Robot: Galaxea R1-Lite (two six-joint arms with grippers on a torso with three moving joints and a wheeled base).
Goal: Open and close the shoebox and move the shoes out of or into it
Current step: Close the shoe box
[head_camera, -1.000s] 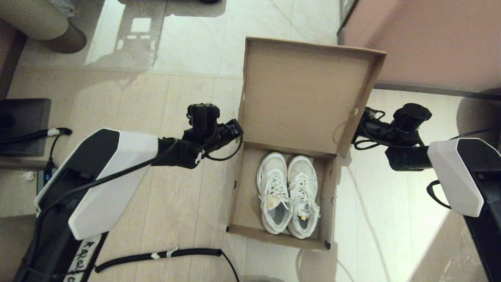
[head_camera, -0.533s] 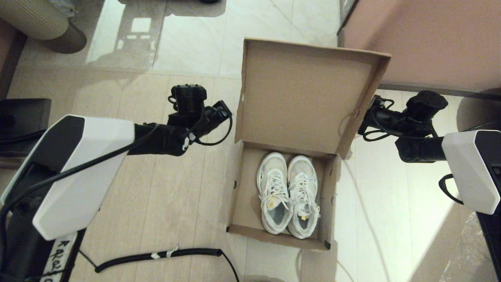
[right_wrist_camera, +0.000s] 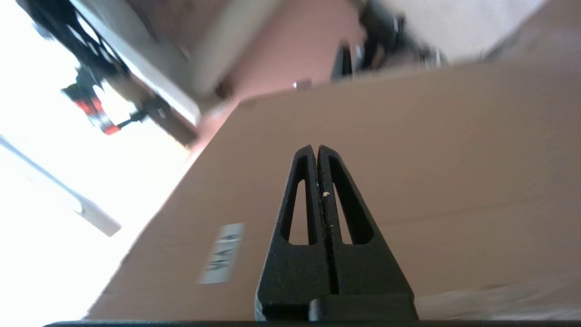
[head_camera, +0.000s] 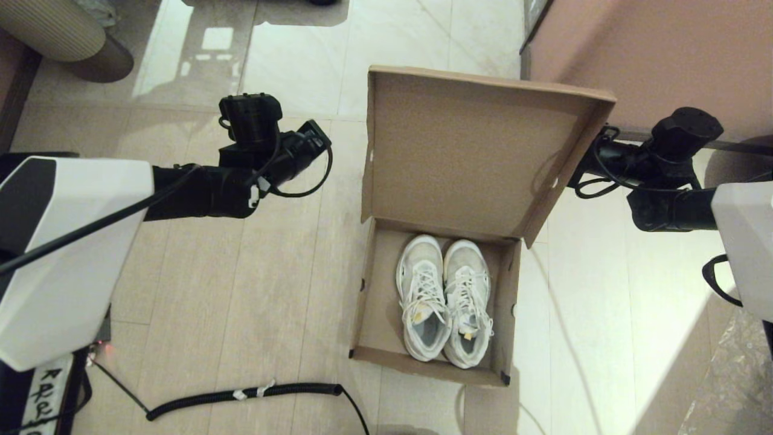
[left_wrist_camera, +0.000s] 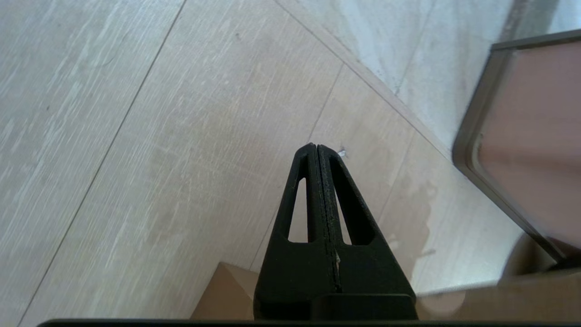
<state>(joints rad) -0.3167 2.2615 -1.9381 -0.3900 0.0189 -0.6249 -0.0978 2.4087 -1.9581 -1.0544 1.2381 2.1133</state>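
Brown cardboard shoebox [head_camera: 438, 302] on floor, flap lid [head_camera: 459, 157] up; white mesh sneakers [head_camera: 444, 299] side by side inside.

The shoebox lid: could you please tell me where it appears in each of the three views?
Head view: raised lid at upper centre.
Left wrist view: its edge along the bottom.
Right wrist view: outer face filling the frame.
Shared landmark: pink cabinet.

Pale tiled floor [head_camera: 272, 272], glare-lit beyond the left gripper [head_camera: 317, 136], pinkish-brown cabinet [head_camera: 652, 54] beyond the right gripper [right_wrist_camera: 317, 150], coiled black cable [head_camera: 241, 396] nearer
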